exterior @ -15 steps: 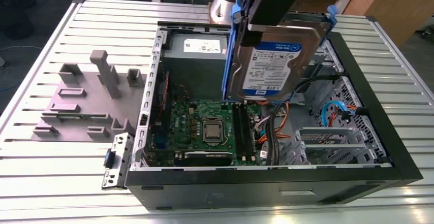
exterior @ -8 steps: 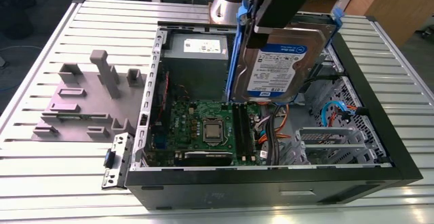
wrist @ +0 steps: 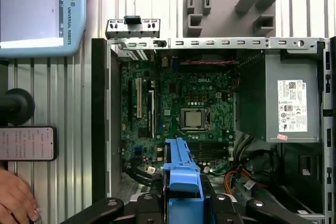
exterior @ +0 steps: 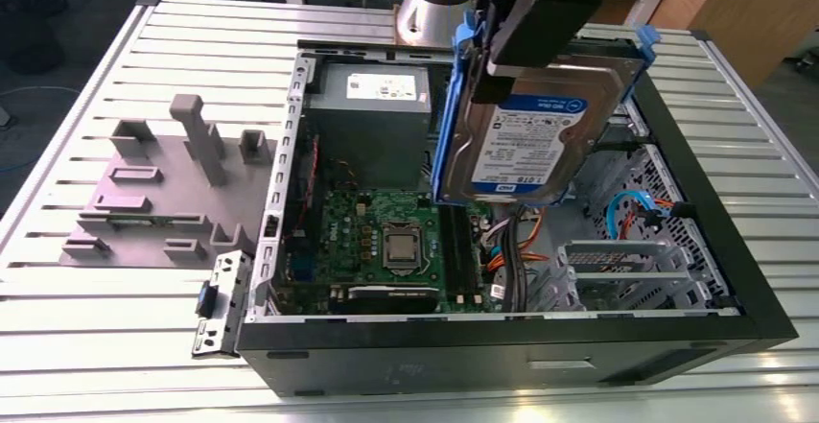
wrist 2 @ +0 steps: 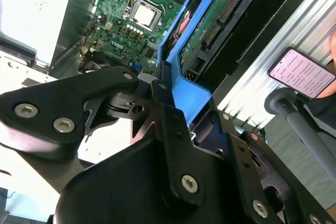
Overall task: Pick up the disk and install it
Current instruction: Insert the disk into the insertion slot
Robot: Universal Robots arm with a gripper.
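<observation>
The disk [exterior: 538,145], silver-grey with a white-and-blue label and blue side rails, hangs tilted in the air over the open computer case [exterior: 512,346]. My gripper [exterior: 538,30] is shut on its upper end. In the second wrist view the black fingers [wrist 2: 163,114] clamp the blue carrier [wrist 2: 195,98], and the computer's green motherboard shows beyond it. The first wrist view looks down past the blue carrier [wrist: 181,169] onto the motherboard [wrist: 184,114] below.
A grey power supply box [exterior: 371,106] fills the case's far corner, and a blue cable lies in the case's right end. Cables [exterior: 512,241] lie beside the motherboard. A grey fixture [exterior: 167,193] stands at the exterior view's left. A phone [wrist: 26,142], a hand [wrist: 16,200] and a pendant [wrist: 37,14] are beside the case.
</observation>
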